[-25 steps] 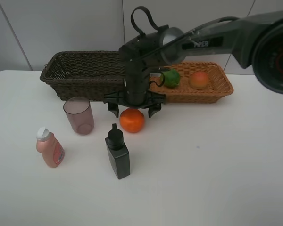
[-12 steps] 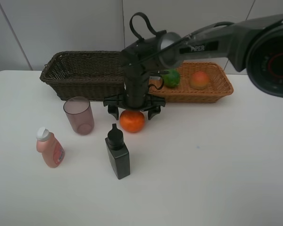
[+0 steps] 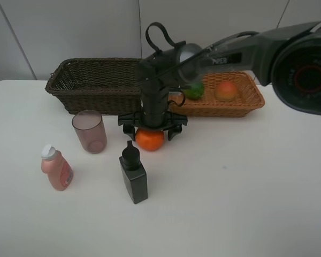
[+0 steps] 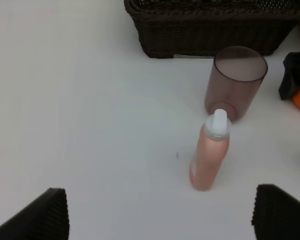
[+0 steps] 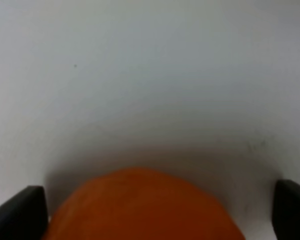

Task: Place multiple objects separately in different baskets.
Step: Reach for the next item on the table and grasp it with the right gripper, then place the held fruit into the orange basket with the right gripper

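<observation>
Right gripper [image 3: 152, 130], jaws spread wide and unclenched, straddles the tangerine [image 3: 150, 140] on the white table [image 3: 230, 187], just in front of the dark basket [image 3: 91, 80] and the tan basket [image 3: 241, 104], which holds a green fruit [image 3: 195, 91] and a peach [image 3: 226, 91].

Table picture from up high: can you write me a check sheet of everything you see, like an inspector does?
Surface: white table, no spills seen.
Job's things: green fruit and peach lie in the light basket; nothing seen in the dark basket; tangerine, mauve cup, pink bottle and black bottle are on the table.
Clutter: nothing seen.
Grippers: right gripper open, straddling the tangerine; left gripper open, holding nothing.
Cables: black cable loop on the right arm, clear of the things.
Surroundings: pale wall panels behind.
</observation>
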Tool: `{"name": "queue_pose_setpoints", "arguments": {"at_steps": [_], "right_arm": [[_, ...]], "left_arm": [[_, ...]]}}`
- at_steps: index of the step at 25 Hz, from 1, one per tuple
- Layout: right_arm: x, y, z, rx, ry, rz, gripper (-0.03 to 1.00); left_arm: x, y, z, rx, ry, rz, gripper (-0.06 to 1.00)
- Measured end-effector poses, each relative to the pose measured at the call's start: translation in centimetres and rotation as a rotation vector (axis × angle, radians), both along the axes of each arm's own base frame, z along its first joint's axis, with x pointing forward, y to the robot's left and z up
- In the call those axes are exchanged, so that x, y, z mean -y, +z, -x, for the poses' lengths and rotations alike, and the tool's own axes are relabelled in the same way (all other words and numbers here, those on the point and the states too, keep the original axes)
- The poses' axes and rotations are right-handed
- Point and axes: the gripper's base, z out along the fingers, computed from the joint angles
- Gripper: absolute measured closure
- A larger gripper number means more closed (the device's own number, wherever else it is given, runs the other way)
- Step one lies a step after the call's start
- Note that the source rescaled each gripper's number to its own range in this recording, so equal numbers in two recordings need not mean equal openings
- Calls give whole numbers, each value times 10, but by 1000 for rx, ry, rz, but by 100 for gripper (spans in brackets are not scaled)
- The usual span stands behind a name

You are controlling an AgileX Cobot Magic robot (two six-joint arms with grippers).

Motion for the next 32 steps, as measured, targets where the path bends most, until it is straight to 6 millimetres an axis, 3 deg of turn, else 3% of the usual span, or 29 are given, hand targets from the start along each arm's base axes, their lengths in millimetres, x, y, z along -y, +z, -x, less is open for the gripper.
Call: {"name": "queue_pose_setpoints", "arguments": {"at_steps": [2, 5, 32], "right_arm": [[0, 0, 0, 0, 0, 0, 10], [0, 0, 0, 1, 0, -1, 37], [1, 2, 1, -9, 5, 10, 37]], "left_arm": [[0, 0, 0, 0, 0, 0, -2], [0, 0, 0, 0, 0, 0, -2], [0, 0, 0, 0, 0, 0, -2]]}}
